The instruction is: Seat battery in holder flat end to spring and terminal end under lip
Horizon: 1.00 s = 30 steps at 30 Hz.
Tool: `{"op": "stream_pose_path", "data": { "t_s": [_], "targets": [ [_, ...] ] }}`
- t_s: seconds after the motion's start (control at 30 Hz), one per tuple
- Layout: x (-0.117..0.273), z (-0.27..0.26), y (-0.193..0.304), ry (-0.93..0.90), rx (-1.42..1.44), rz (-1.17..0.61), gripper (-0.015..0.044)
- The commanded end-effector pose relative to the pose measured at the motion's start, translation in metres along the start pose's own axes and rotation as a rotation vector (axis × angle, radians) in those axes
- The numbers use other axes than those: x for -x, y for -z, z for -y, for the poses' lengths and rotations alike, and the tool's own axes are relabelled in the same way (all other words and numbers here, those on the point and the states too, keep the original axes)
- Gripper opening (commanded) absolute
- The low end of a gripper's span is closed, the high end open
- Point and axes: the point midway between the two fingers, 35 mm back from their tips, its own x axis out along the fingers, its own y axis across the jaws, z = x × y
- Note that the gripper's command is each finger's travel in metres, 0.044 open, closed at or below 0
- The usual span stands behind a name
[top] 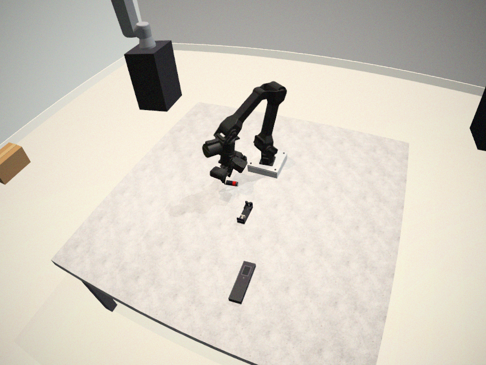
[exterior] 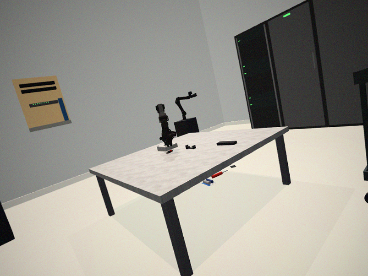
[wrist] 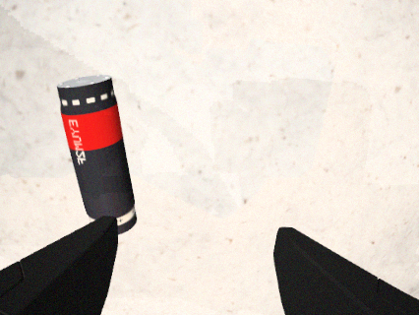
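On the pale speckled desk [top: 314,243], the small black battery with a red band [wrist: 97,148] lies near the black holder [top: 244,212]. The claw [wrist: 197,256], fingers apart and empty, hangs over it to grab.

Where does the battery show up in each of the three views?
Top: the battery lies on the table just below the end effector, above the holder.
Exterior: it lies on the table in front of the arm's white base plate, left of the holder.
Wrist: left of centre, its near end beside the left fingertip, not between the fingers.
Shared landmark: the battery's red band.
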Motion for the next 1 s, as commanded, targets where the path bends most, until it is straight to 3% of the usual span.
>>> {"op": "stream_pose_path", "data": {
  "t_s": [0.0, 0.97],
  "targets": [
    [-0.003, -0.030, 0.000, -0.127, 0.169, 0.101, 0.0229],
    [-0.039, -0.034, -0.002, -0.127, 0.169, 0.101, 0.0229]
  ]
}}
